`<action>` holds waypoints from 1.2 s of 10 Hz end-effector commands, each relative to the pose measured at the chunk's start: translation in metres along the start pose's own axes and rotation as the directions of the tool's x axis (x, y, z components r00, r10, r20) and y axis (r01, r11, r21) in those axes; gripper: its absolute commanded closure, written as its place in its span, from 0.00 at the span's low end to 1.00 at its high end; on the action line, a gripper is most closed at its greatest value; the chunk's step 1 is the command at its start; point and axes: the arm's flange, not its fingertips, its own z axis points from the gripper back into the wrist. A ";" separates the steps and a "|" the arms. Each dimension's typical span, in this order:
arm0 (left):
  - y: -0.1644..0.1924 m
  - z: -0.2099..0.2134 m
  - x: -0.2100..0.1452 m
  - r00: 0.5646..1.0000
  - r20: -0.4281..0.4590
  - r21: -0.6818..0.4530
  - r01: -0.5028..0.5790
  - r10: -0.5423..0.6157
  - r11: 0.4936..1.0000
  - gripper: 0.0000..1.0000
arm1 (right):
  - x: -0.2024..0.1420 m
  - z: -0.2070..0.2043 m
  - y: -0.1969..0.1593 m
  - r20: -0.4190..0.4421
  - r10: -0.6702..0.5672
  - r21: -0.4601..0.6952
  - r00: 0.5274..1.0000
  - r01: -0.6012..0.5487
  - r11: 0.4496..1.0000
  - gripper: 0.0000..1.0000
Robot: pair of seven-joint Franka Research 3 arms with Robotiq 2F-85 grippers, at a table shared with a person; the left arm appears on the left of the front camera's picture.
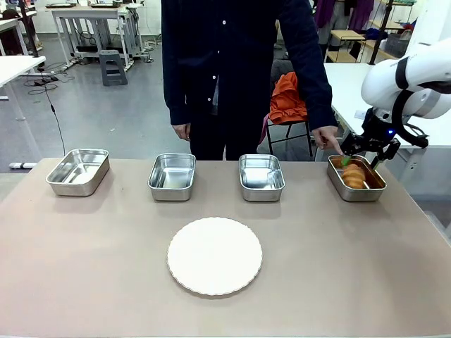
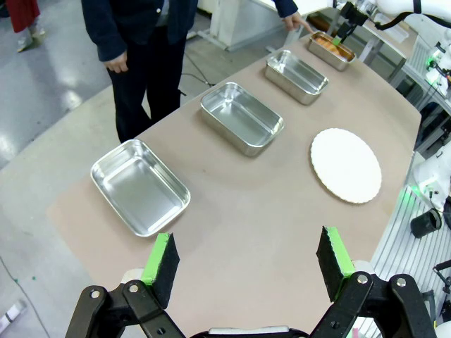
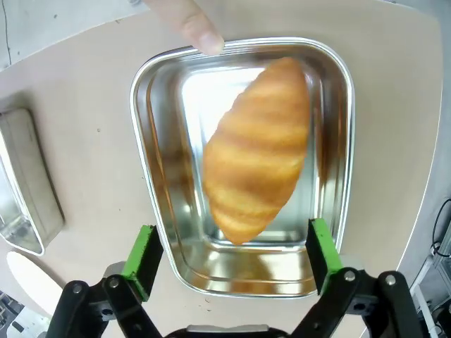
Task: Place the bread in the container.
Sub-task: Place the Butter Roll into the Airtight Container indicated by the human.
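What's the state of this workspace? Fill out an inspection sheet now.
Surface: tan table, bare apart from the items below.
Job's things: bread lies inside the container; a person's finger touches its rim.
Clutter: three empty pans, white plate.
Grippers: right gripper open above the bread; left gripper open, holding nothing.
Cables: black cables on the floor.
Surroundings: person at far side, other tables behind.
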 end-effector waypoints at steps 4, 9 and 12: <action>0.000 0.001 -0.001 1.000 0.004 -0.005 0.014 -0.014 1.000 0.00 | 0.000 0.001 0.000 0.003 0.003 -0.002 1.000 -0.003 1.000 0.00; 0.000 0.001 -0.001 1.000 0.004 -0.005 0.014 -0.014 1.000 0.00 | -0.084 0.052 0.036 0.218 0.017 -0.062 0.976 -0.004 0.998 0.00; 0.000 0.001 -0.001 1.000 0.004 -0.005 0.014 -0.014 1.000 0.00 | -0.149 0.053 0.078 0.289 0.114 -0.127 0.951 -0.080 0.989 0.00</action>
